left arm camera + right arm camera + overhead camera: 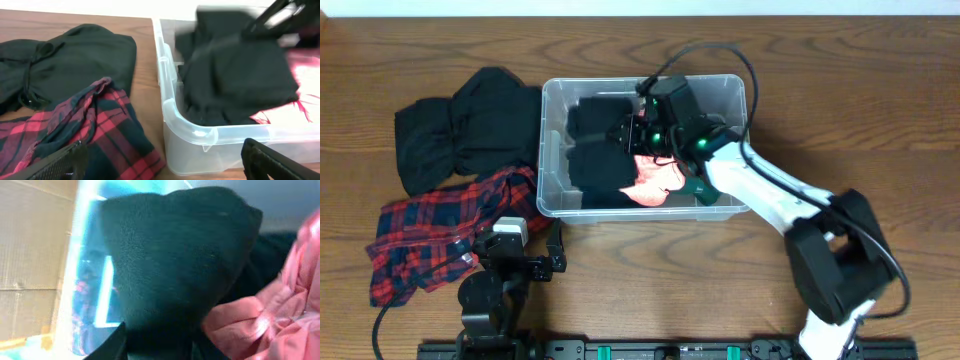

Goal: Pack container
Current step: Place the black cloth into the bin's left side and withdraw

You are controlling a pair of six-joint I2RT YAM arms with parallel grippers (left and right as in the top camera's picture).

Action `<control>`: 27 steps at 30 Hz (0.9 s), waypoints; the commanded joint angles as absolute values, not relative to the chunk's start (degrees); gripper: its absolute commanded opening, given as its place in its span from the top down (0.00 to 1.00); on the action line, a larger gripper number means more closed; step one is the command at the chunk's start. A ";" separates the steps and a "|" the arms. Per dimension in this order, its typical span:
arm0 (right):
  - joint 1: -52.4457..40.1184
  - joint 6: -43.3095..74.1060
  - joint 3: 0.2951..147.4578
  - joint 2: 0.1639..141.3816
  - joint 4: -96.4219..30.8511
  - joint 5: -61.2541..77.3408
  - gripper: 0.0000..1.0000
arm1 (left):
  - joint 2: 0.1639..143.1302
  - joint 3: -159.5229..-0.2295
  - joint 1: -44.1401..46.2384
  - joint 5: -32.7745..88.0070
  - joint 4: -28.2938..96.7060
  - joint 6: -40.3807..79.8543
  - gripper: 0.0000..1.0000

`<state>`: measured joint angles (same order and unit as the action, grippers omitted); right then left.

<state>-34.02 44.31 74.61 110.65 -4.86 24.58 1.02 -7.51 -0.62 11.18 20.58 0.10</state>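
The clear container (549,150) stands mid-table and holds a black garment (595,150) and a pink garment (655,185). My right gripper (632,135) reaches into the container from the right and is shut on the black garment (175,255), with the pink garment (270,320) just beside it. My left gripper (520,262) is open and empty, low near the front edge, facing the container's near left corner (200,137). In the left wrist view the black garment (235,75) fills part of the container and the right gripper (280,20) is blurred above it.
A second black garment (470,125) lies on the table left of the container, also in the left wrist view (75,55). A red-and-black plaid shirt (440,225) lies in front of it, close to my left gripper (95,130).
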 commanded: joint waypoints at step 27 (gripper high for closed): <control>3.14 29.45 74.96 73.54 -37.50 13.06 0.01 | 0.99 -6.33 -0.45 10.90 20.53 -0.38 0.02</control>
<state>-1.43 29.10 75.37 74.08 -34.11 21.50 1.02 -7.51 -0.62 11.16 20.51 0.10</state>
